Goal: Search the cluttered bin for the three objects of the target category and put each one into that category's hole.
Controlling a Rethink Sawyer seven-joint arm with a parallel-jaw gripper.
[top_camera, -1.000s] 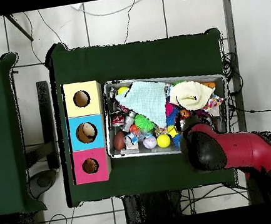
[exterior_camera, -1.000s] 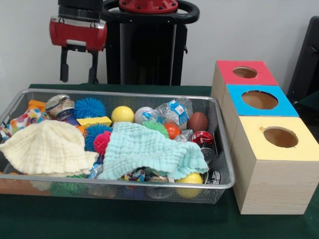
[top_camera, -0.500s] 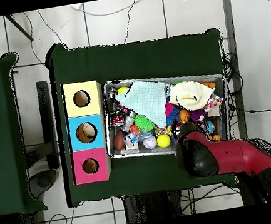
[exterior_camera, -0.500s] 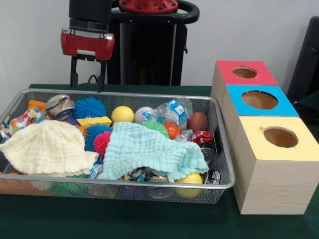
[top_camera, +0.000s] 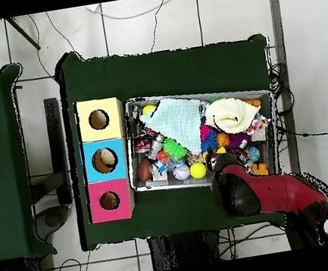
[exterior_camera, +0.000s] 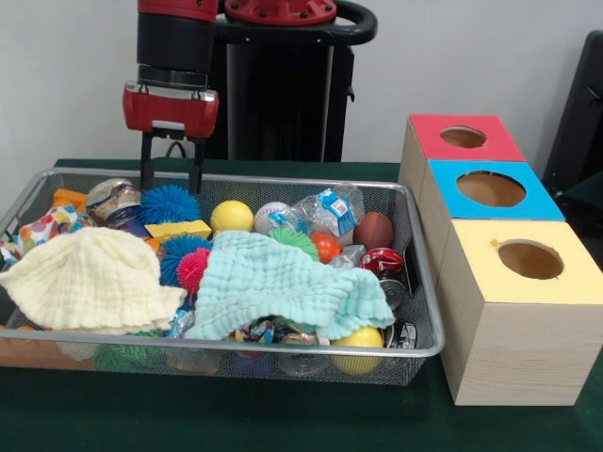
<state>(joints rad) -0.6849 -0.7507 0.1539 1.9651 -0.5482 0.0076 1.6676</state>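
Hovering over the far rim of the wire bin [exterior_camera: 429, 348], my gripper [exterior_camera: 171, 179] has its two black fingers spread, nothing between them. Directly beneath, at my 6 o'clock, sits the blue spiky ball [exterior_camera: 170, 202]; I judge it soft, rubbery and light, so pinching across its body should compress the spines and hold without slipping. At 4 o'clock from it lies the yellow ball [exterior_camera: 232, 216], smooth and firm-looking, likelier to roll or squirt out unless I close across its widest part. Next along is the white baseball [exterior_camera: 270, 216], and the brown football [exterior_camera: 374, 230] lies near the bin's 3 o'clock end.

I cannot tell which category is wanted. The pale yellow cloth [exterior_camera: 89, 280] and mint cloth [exterior_camera: 283, 287] are limp and cover much of the bin's near side. Well to 3 o'clock stand the red box [exterior_camera: 462, 139], blue box [exterior_camera: 490, 193] and yellow box [exterior_camera: 528, 264], holes upward.
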